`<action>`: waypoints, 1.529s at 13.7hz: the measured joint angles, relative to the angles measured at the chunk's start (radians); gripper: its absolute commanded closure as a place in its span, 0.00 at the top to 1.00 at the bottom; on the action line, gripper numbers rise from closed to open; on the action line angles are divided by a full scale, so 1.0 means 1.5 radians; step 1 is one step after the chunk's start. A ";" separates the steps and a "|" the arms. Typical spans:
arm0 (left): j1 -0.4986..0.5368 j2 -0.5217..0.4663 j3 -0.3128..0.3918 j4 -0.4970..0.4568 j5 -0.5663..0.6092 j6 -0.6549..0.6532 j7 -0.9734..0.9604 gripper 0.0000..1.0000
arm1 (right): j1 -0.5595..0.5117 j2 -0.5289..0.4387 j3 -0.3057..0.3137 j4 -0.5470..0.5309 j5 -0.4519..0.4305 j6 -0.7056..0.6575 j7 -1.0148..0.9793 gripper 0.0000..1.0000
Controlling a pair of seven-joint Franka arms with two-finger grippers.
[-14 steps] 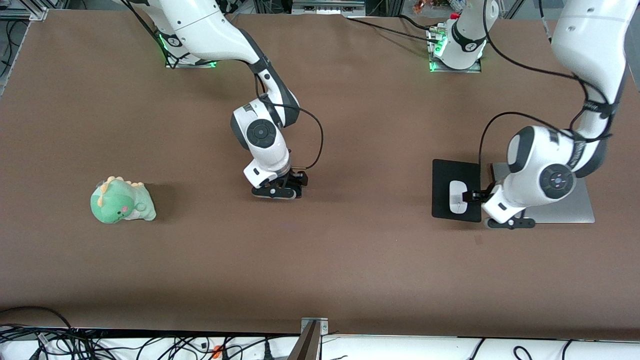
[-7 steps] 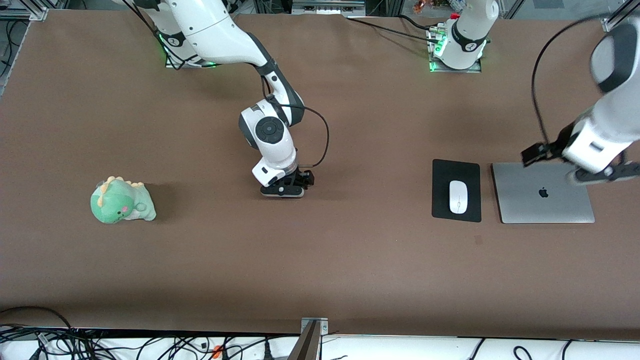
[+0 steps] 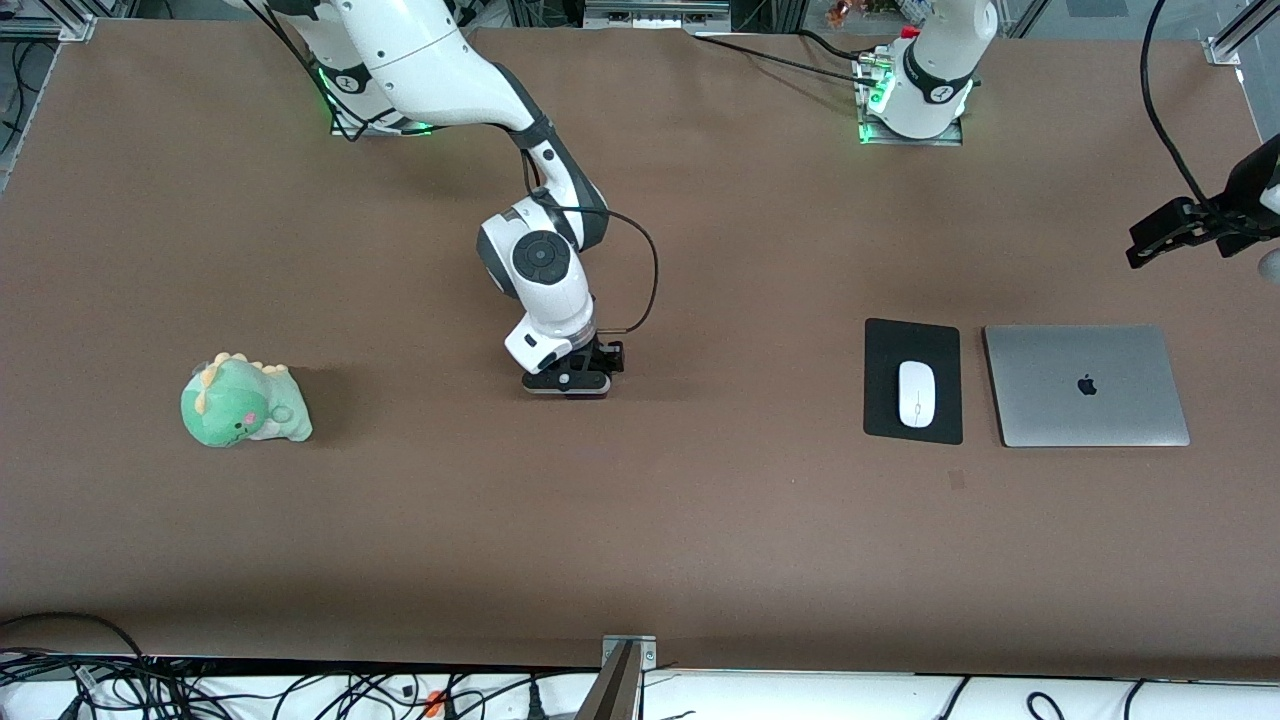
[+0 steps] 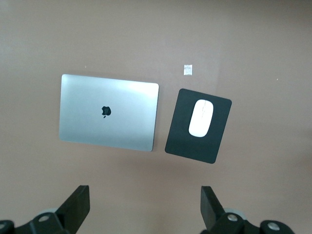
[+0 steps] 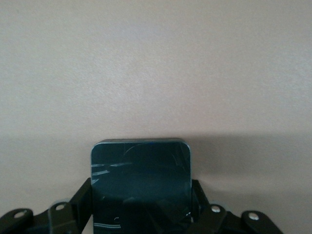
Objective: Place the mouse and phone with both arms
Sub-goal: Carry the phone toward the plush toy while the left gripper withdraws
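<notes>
The left hand (image 3: 1165, 238), spread, has withdrawn to the frame's upper right, leaving the mouse (image 3: 915, 393) placed, while the right hand (image 3: 568, 381) pinches the phone (image 5: 141, 183) at mid-table.

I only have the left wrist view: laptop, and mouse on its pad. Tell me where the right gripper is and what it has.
Observer: The right gripper is down at the middle of the table, fingers shut on the phone.
Operator: Report anything else on the table.
Observer: A green toy dinosaur lies toward the right arm's end, apart from the phone.
Operator: Place my own gripper for me.
Observer: The left gripper hangs open over bare table at the left arm's end, clear of the laptop and mouse.
</notes>
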 measured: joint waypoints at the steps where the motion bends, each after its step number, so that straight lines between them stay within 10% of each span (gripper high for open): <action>1: 0.000 0.002 -0.001 0.007 -0.001 -0.001 -0.013 1.00 | -0.001 0.000 -0.003 0.011 0.000 -0.030 -0.008 0.13; 12: -0.010 0.007 -0.052 0.023 -0.001 -0.059 -0.101 1.00 | -0.187 -0.063 -0.016 -0.004 0.010 -0.153 -0.285 0.06; 17: -0.158 0.006 0.098 0.027 -0.001 -0.064 -0.101 1.00 | -0.283 -0.134 -0.018 -0.159 0.034 -0.013 -0.292 0.07; 21: -0.178 0.003 0.108 0.028 -0.001 -0.067 -0.101 1.00 | -0.299 -0.134 -0.016 -0.225 0.035 0.074 -0.303 0.08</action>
